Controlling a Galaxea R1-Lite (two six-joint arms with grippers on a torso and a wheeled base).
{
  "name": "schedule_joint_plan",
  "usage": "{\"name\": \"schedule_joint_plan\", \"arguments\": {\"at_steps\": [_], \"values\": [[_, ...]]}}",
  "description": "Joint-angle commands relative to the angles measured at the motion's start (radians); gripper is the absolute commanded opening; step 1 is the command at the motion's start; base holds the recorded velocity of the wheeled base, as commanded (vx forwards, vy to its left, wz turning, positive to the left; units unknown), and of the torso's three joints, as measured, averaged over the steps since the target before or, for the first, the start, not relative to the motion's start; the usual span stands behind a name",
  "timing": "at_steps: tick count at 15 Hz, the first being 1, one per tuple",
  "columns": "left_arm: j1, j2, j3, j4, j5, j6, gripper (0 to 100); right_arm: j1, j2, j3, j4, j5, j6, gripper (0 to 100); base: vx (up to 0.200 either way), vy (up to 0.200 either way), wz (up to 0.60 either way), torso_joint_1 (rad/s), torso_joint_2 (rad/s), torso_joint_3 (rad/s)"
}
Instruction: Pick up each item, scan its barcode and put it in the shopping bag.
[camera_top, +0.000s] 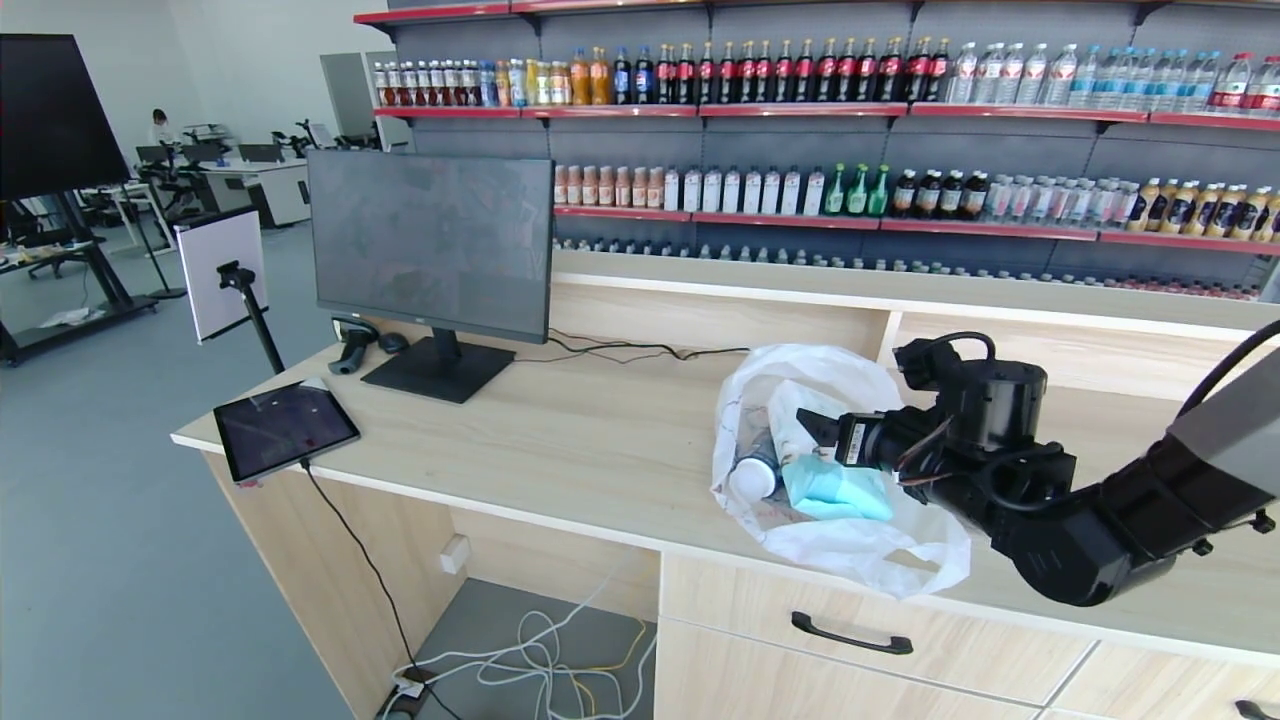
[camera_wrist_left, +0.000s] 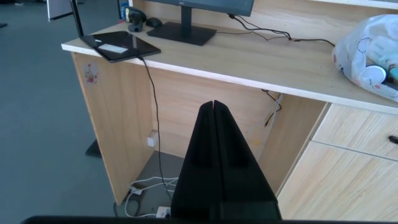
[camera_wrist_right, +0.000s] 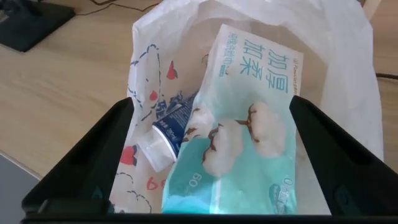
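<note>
Checkout counter (camera_top: 600, 440): your right gripper (camera_wrist_right: 211, 112) gapes wide at the shopping bag (camera_top: 850, 560).
Wrist cam catches a half-buried tube (camera_wrist_right: 169, 130); left gripper (camera_wrist_left: 214, 106) is pinched together.

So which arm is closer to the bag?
Right. The right gripper sits open at the bag's mouth, over the tissue pack inside. The left gripper is shut, out in front of the counter, far from the bag.

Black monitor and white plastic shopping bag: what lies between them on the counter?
Head view: bare light wooden countertop, only thin black cables along its back.
</note>
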Motion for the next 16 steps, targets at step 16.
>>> {"name": "schedule_joint_plan", "arguments": {"at_steps": [16], "values": [[0.001, 0.0, 0.0, 0.001, 0.001, -0.002, 0, 0.046, -0.763, 0.803, -0.262, -0.023, -0.15, 100, 0.0, 0.0, 0.0, 0.0, 0.0, 0.0]]}}
